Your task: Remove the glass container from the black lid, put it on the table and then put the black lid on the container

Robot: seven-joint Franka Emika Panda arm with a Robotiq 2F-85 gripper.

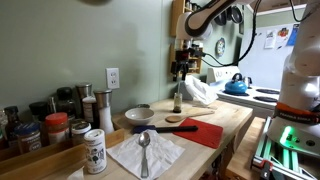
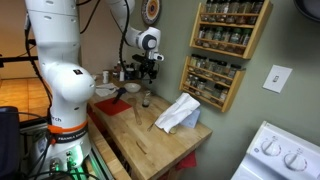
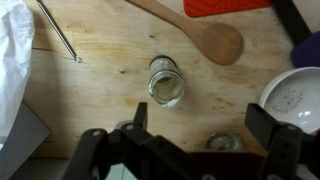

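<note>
Standing upright on the table (image 3: 90,100), the glass container (image 3: 166,83) aimed its uncapped mouth straight up at the wrist camera, so its long axis ran vertical. Pale glare filled the mouth, and whether anything lay inside could not be told. A white bowl (image 3: 295,100) at the side of the wrist view held scattered dark specks. Bare wood ringed the container on every side. The head of a wooden spoon (image 3: 215,42) lay near it but apart, with a red mat (image 3: 225,7) beyond the spoon's handle. A white cloth (image 3: 12,60) lay well off at the opposite edge. The gripper (image 3: 200,125) hung above the container with its fingers spread wide and nothing between them. In an exterior view the container stood well back from the table's front edge.
</note>
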